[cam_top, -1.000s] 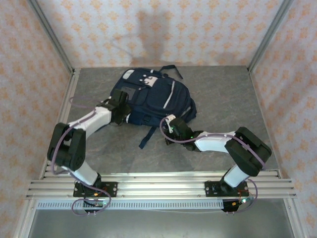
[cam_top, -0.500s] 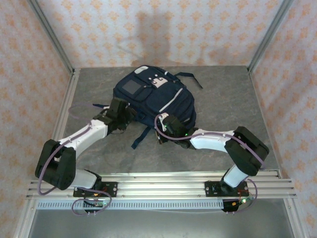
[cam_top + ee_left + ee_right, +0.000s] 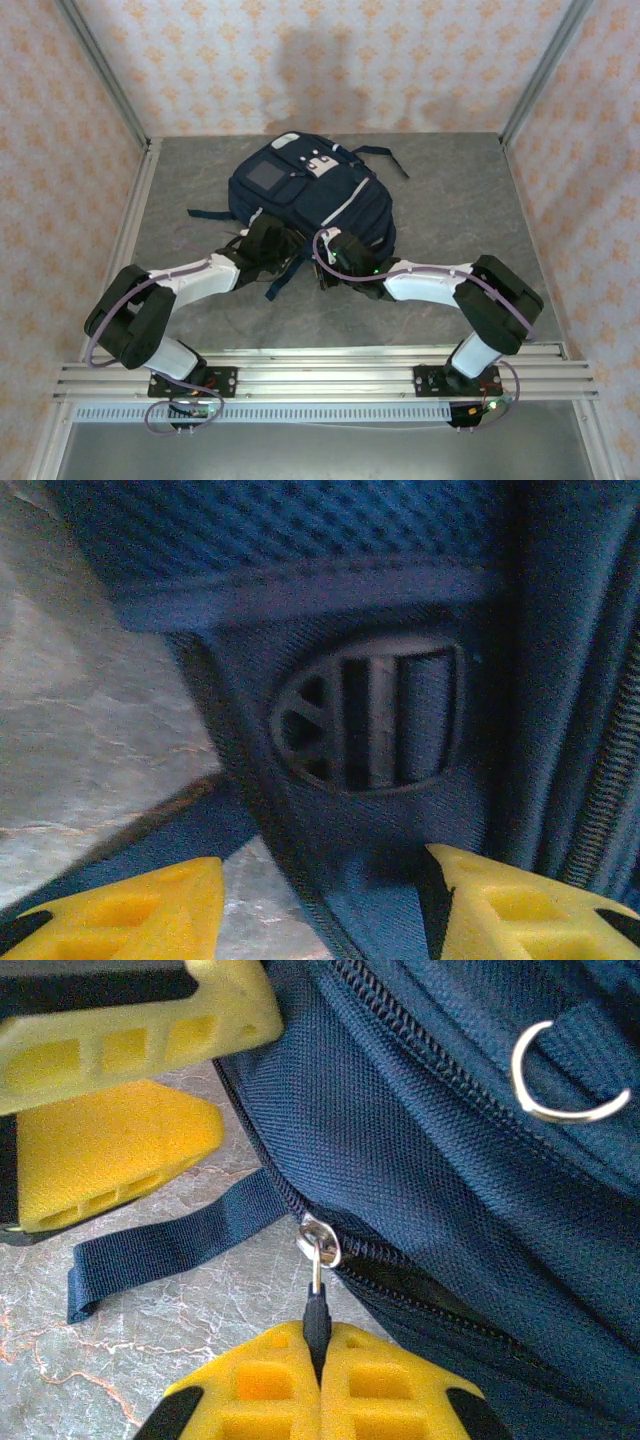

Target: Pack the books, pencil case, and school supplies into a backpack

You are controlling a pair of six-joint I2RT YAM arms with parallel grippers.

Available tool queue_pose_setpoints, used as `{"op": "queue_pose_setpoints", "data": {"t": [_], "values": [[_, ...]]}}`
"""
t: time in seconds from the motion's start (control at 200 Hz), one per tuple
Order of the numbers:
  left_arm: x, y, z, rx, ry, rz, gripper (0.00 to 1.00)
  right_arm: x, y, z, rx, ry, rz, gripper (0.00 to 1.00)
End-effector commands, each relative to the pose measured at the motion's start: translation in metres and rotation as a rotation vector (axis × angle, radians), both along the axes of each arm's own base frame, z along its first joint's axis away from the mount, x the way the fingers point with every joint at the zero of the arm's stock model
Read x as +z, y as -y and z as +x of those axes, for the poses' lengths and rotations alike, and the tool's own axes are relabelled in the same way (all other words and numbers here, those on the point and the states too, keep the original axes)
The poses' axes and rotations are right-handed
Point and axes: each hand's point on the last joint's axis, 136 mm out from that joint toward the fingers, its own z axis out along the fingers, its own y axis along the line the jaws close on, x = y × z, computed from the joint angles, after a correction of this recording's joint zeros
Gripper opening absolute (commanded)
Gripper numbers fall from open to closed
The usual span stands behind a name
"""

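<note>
The navy backpack point(image 3: 310, 190) lies flat on the grey table, front pockets up. My right gripper point(image 3: 318, 1360) is shut on the black zipper pull point(image 3: 317, 1315), whose metal slider point(image 3: 320, 1240) sits on the backpack's near edge; it shows under the bag's near rim point(image 3: 328, 252). My left gripper point(image 3: 325, 900) stands open against the backpack's near-left edge point(image 3: 272, 240), with dark bag fabric under a plastic buckle point(image 3: 370, 715) between the spread yellow fingertips point(image 3: 130, 910). Its fingers point(image 3: 130, 1030) also appear beside the zipper. The books, pencil case and school supplies are out of view.
A loose navy strap point(image 3: 170, 1250) trails on the table point(image 3: 450, 200) next to the zipper slider. A metal ring point(image 3: 560, 1070) hangs on a loop of the bag. Patterned walls and metal rails point(image 3: 320, 370) close in the table.
The backpack turned and slid back a little early on. My left arm swung right along the bag's near edge towards the right gripper, which stays shut on the zipper pull.
</note>
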Motion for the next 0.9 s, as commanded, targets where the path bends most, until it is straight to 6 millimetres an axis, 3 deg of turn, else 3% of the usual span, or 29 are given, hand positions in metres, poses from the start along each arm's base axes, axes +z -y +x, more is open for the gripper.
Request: {"op": "queue_pose_setpoints", "data": {"t": [0.0,0.125,0.295,0.555,0.73,0.896], "values": [[0.004,0.009,0.008,-0.002,0.026,-0.025,0.52,0.016,-0.012,0.005,0.009,0.024,0.052,0.00],[-0.009,0.006,0.008,-0.004,-0.005,0.014,0.48,0.016,-0.011,0.005,0.004,0.026,0.052,0.00],[-0.018,0.007,0.017,-0.025,-0.020,0.068,0.26,0.008,-0.003,0.006,-0.020,0.013,-0.002,0.00],[-0.022,-0.003,0.017,-0.026,-0.050,0.135,0.02,-0.035,0.043,0.003,-0.127,-0.054,-0.261,0.00],[-0.030,-0.013,0.014,-0.017,-0.079,0.154,0.00,-0.049,0.061,-0.004,-0.175,-0.097,-0.315,0.00],[-0.027,-0.023,0.014,-0.006,-0.078,0.168,0.00,-0.044,0.083,-0.004,-0.262,-0.087,-0.323,0.00]]}}
